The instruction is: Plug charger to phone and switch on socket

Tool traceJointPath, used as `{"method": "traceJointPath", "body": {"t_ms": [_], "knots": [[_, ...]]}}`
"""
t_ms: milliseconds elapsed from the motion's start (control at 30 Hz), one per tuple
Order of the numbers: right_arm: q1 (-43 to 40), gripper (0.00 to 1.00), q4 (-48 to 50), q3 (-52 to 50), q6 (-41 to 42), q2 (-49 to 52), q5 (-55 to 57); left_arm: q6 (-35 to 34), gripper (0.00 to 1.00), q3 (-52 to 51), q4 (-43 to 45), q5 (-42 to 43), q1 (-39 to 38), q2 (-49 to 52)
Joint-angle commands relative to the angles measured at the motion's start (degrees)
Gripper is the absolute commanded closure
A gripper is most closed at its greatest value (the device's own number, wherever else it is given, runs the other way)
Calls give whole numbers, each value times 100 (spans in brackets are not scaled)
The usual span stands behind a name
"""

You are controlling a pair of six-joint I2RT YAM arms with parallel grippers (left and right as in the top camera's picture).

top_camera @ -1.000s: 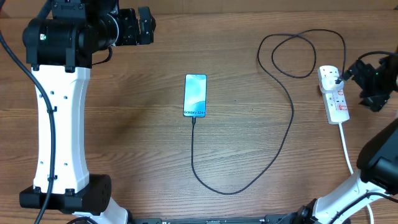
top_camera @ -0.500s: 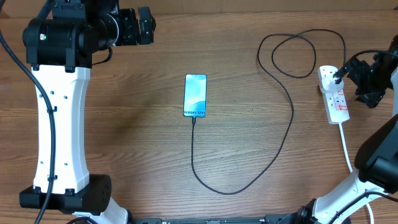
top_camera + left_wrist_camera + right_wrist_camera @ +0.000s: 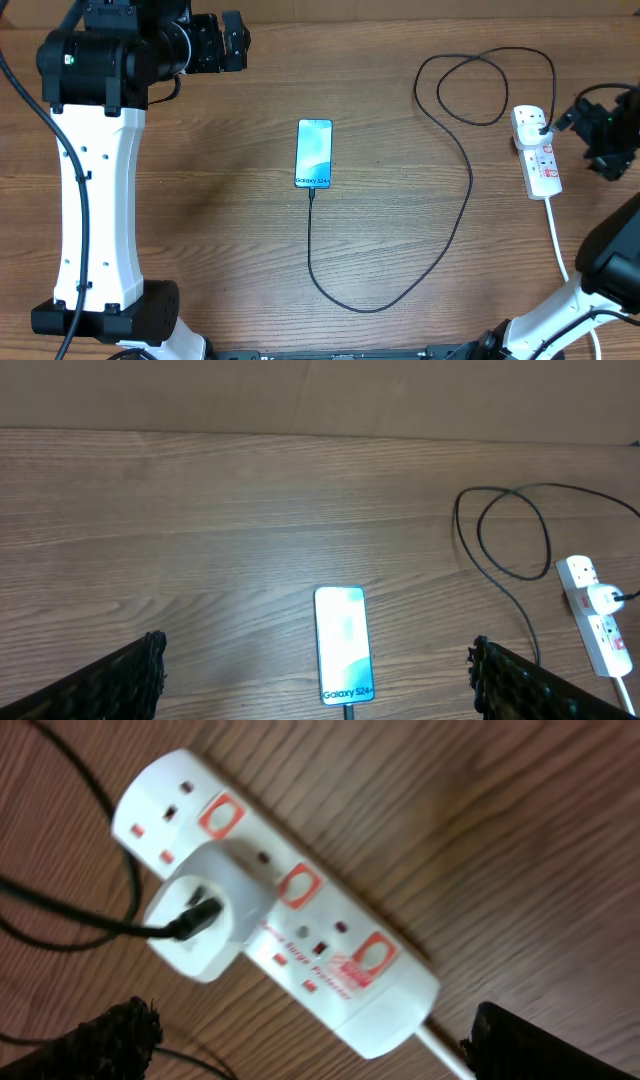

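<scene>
So, I'm seeing the charger (image 3: 195,917) plugged into the socket (image 3: 540,160), its far tip apparently seated in the phone (image 3: 313,153), which is lying well apart from the socket. I'm hovering the right hand (image 3: 330,1048) wide open just above the socket; the left hand (image 3: 238,42) is open and far from it. I'm judging that only the switch is left, and I can't tell its position.

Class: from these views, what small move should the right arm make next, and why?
Probably lower the open right gripper so one finger presses the middle red switch on the socket. The charger already appears joined to the phone, and its plug sits in the socket beside that switch.
</scene>
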Motion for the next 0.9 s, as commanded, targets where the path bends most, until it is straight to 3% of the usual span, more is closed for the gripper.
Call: {"method": "traceJointPath", "body": {"t_ms": [0, 233, 367, 867], "knots": [[-83, 0, 173, -24, -341, 24, 114, 109, 0, 2, 7, -50, -39, -9], [-90, 0, 798, -24, -553, 162, 315, 111, 0, 4, 7, -50, -39, -9], [-96, 0, 964, -24, -1207, 319, 313, 111, 0, 4, 7, -50, -39, -9], [-354, 0, 1032, -24, -1198, 857, 243, 111, 0, 4, 7, -50, -39, -9]]}}
